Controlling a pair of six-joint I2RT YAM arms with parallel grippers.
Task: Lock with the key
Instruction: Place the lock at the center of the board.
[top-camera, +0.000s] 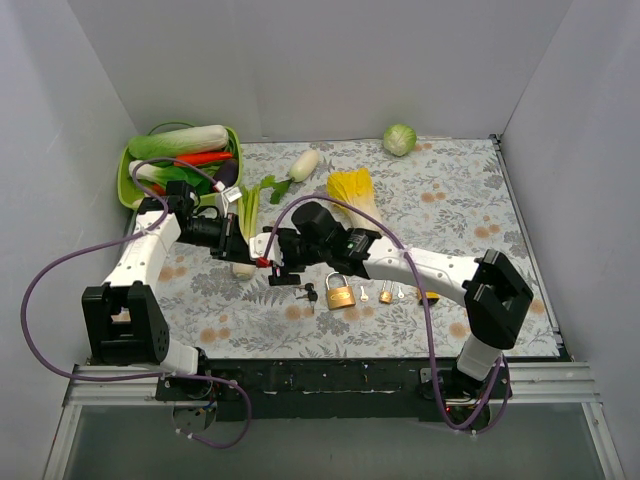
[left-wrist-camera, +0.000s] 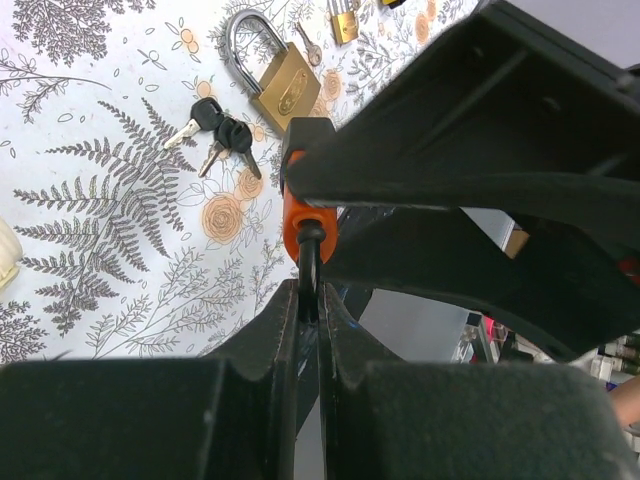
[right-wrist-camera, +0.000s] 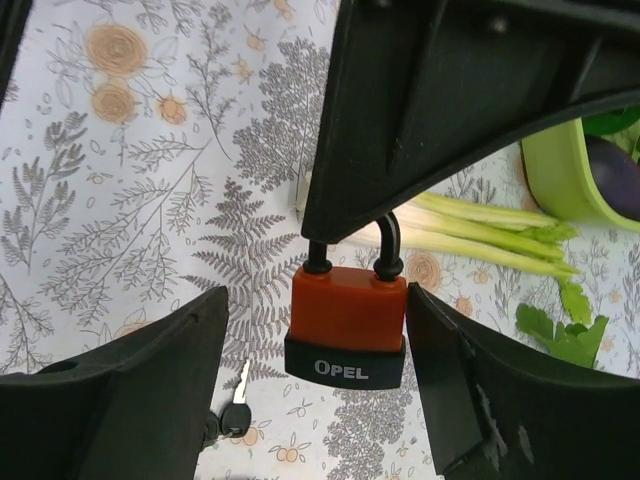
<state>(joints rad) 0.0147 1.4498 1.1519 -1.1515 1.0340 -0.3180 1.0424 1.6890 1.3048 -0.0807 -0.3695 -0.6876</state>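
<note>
Left gripper (left-wrist-camera: 309, 300): clenched. My two fingers pinch the black shackle of the orange padlock (right-wrist-camera: 347, 315) near its top.
Orange padlock: held clear of the cloth, its body just past my left fingertips. The word OPEL shows on its black base band, and both shackle legs reach into the body.
Right gripper (right-wrist-camera: 316, 330): spread wide and grasping nothing, one finger on each side of the padlock body. The finger toward the greens sits just beside the body; the other stands clear.
Black-headed keys (left-wrist-camera: 220, 132): flat on the flowered cloth (left-wrist-camera: 90, 200), beyond my left fingertips and apart from both grippers.
Brass padlock (left-wrist-camera: 283, 85): on the cloth just past the keys, shackle pointing away from my left fingers.
Small brass padlock (left-wrist-camera: 344, 20): farther on, cut by the frame edge.
Green stalks (right-wrist-camera: 480, 235): on the cloth behind the held padlock, with the green basket (right-wrist-camera: 560, 175) beyond them.
</note>
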